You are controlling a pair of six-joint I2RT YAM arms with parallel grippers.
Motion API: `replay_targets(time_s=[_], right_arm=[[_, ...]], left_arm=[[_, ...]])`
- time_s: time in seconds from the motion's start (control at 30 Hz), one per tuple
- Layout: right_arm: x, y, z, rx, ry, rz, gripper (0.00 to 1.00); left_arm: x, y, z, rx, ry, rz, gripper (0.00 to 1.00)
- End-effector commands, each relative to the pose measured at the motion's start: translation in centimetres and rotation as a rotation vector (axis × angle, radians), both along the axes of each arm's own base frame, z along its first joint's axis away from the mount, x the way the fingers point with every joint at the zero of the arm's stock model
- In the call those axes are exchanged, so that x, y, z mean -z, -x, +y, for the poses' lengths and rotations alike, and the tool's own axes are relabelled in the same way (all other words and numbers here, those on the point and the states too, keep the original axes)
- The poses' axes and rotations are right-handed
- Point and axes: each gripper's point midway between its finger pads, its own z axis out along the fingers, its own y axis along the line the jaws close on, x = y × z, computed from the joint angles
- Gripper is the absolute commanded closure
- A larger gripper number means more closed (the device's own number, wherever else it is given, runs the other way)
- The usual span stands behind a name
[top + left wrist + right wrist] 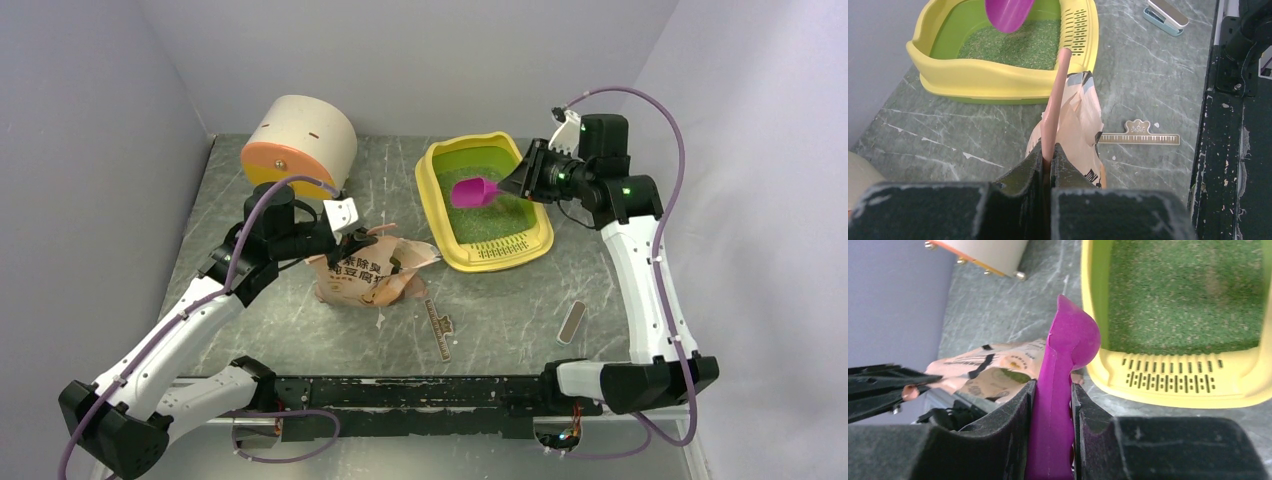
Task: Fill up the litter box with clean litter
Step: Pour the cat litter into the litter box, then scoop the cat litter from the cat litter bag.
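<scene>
The scoop (pixel 1068 340) is gripped by the right pincer (pixel 1052 390) above the litter box (pixel 1168 390); the bag (pixel 1083 125), by the left pincer (pixel 1047 155).

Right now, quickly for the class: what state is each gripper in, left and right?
The left gripper is shut on the pink bag, at its edge.
The right gripper is shut on the magenta scoop, at its handle.

High camera behind the arms, two close wrist cameras.
The high one looks down and forward over the whole counter (pixel 500 320), arm bases at 6 o'clock. Past the left claw (pixel 1046 156) the litter box (pixel 993 82) lies at 11 o'clock; past the right claw (pixel 1050 390), at 2 o'clock. All three share box, scoop (pixel 1070 340) and bag (pixel 990 371).
</scene>
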Motion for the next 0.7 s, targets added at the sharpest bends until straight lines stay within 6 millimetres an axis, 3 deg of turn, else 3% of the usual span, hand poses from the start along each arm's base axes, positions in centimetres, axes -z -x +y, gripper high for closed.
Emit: replay_targets(time_s=[0.0, 0.37, 0.5, 0.67], right_arm=[[-2.7, 2.6, 1.9, -0.104, -0.104, -0.026, 1.00], [-4.0, 5.8, 4.8, -0.338, -0.235, 0.008, 1.00], [-4.7, 6.5, 4.9, -0.367, -0.224, -0.014, 1.00], [-3.4, 7.5, 5.4, -0.407, -0.221, 0.028, 1.00]], left_arm=[[-2.6, -0.1, -0.1, -0.009, 0.042, -0.056, 0.95], [-2.7, -0.7, 0.5, -0.088, 0.078, -0.062, 0.95], [-2.5, -0.7, 0.6, -0.097, 0.088, -0.055, 0.95], [-2.6, -0.9, 0.4, -0.095, 0.085, -0.054, 0.95]])
